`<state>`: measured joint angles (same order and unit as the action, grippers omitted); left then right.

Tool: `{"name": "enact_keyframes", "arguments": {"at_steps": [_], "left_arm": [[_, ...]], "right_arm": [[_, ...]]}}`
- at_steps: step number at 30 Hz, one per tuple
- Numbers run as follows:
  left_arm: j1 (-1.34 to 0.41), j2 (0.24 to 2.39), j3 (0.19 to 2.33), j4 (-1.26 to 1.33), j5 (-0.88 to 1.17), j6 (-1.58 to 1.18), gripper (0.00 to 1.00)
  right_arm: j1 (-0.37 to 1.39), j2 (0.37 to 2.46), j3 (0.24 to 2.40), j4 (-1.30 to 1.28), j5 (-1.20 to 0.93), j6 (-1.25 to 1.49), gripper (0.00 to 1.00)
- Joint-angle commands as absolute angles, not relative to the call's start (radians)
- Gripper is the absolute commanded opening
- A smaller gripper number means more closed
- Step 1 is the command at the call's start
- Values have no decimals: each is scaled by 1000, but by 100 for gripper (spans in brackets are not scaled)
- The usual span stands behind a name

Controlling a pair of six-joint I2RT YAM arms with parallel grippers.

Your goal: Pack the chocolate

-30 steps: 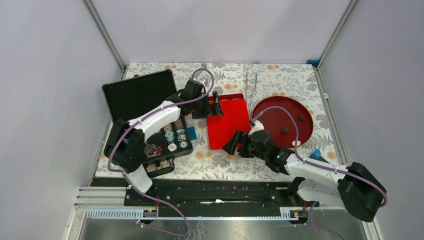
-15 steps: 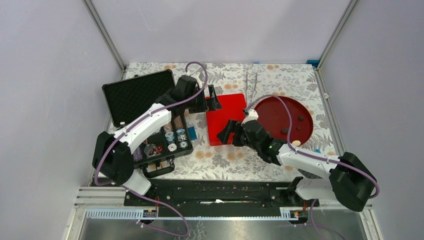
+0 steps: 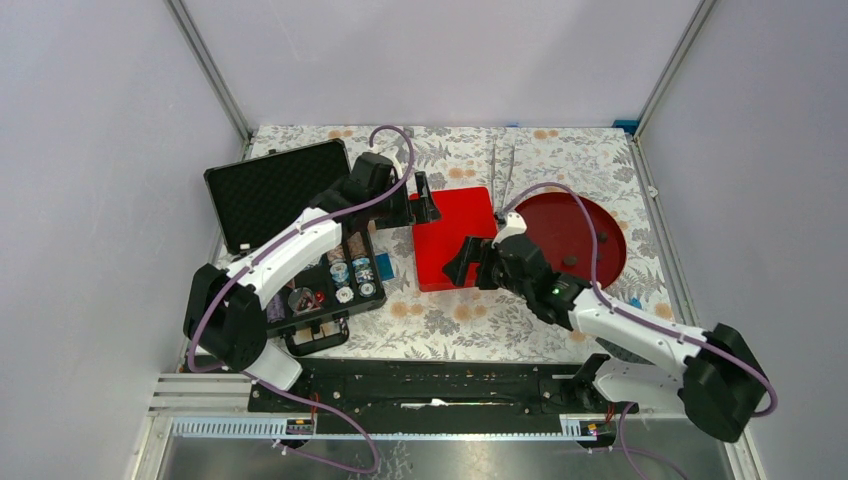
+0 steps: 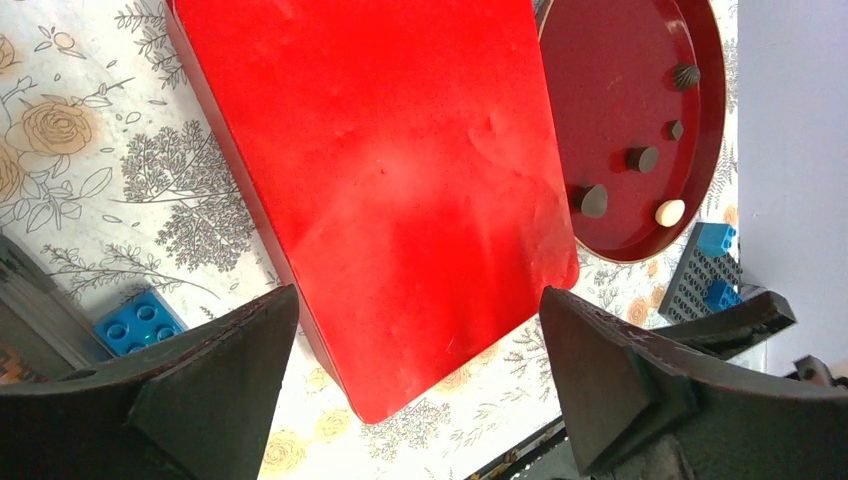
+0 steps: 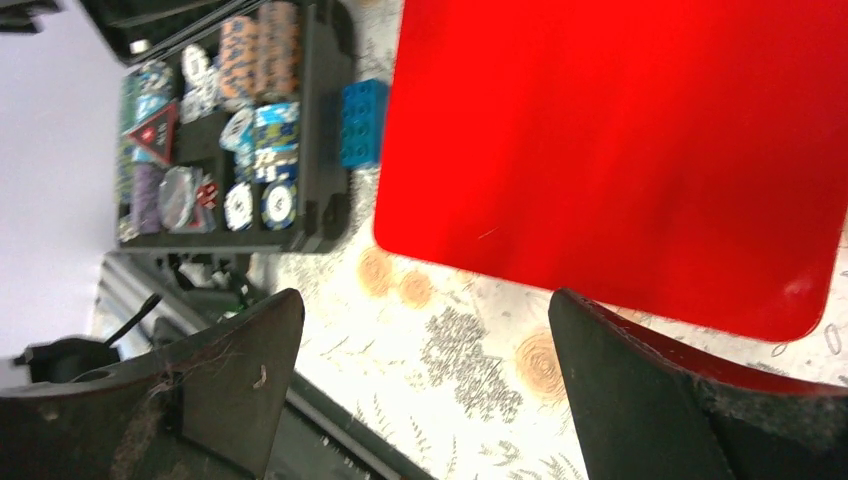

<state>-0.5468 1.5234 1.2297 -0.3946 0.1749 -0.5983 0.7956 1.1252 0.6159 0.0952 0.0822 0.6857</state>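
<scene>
Several small chocolate lumps lie on a dark red round plate: dark ones and a pale tan one. A closed red box lies left of the plate. My left gripper is open and empty, hovering at the box's far left edge; the box fills the left wrist view between the jaws. My right gripper is open and empty at the box's near edge; the box shows above its jaws.
An open black case with striped chips stands at the left, its lid leaning back. A blue brick lies between the case and the box. Metal tweezers lie behind the box. A grey studded plate with blue bricks lies by the round plate.
My right gripper has moved up and slightly back at the box's near edge. My left gripper has shifted slightly back along the box's far left edge.
</scene>
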Motion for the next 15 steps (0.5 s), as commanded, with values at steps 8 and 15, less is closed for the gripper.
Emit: {"name": "enact_keyframes", "arguments": {"at_steps": [8,15], "left_arm": [[-520,1455,1218,-368,145,-583,99],[-508,1437,1199,-378,147,-579,99]], "right_arm": [[818,1134,514,77,-109,716,100],[815,1253,581,133,-26,678,100]]}}
